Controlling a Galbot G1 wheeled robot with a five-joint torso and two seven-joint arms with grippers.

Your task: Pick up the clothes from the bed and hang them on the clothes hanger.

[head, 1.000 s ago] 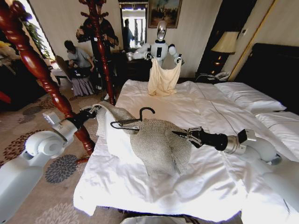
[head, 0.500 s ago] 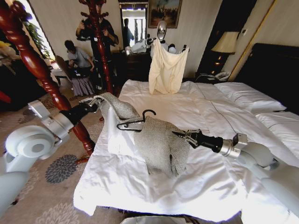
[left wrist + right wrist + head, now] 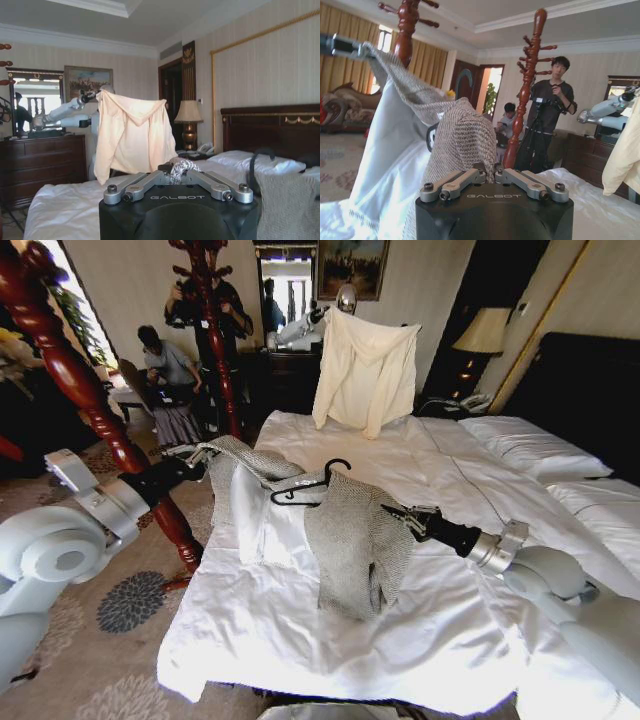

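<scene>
Herringbone grey-beige jacket held up above the bed, white lining facing the left side. Left claw pinches the jacket's edge at the left, near the bed's corner; in the left wrist view the fingers close on a bunch of the weave. Right claw grips the jacket's right shoulder, fingers narrow on the fabric in the right wrist view. Black hanger sits between the two claws at the top of the jacket, hook up, one arm tucked into the fabric, the other bare toward the left claw. Jacket's lower part hangs down and touches the duvet. Red wooden post stands just left of the bed beside the left arm. Cream garment is held up well apart, beyond the bed's far side.
</scene>
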